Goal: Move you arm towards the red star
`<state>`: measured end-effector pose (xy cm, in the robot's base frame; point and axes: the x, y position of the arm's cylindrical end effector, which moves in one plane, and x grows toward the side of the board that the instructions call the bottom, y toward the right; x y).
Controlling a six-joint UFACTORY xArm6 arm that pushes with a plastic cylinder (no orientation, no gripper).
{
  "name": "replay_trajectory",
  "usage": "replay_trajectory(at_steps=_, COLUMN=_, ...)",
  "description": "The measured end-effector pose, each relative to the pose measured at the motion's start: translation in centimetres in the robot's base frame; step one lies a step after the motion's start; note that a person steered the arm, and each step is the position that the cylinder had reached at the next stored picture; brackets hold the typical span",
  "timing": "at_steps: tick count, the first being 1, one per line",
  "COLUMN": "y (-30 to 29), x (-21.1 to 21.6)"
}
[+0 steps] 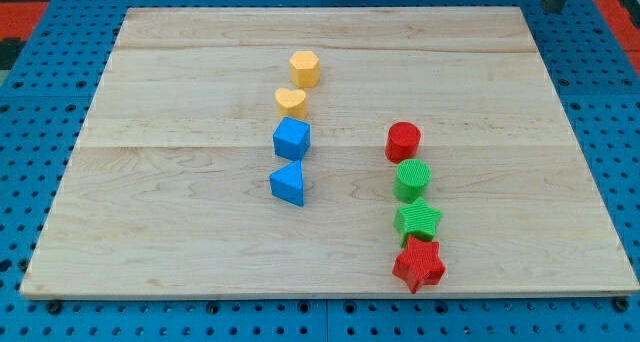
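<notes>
Red star (pixel 419 265), ribbed plastic, at lower right of pale wood-grain counter (pixel 180 232), touching green star (pixel 417 220) above. Green cylinder (pixel 411 180) and red cylinder (pixel 403 141) higher in same column. Tool mostly out of frame at upper right; tip in view, state cannot be told.

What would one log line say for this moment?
target: red star, view's bottom right, touching green star | my tip: view's top right corner, far from all blocks | contact: none
</notes>
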<state>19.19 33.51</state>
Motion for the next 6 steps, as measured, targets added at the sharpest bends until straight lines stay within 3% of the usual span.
replay_trajectory(at_steps=6, y=1.0, x=0.6)
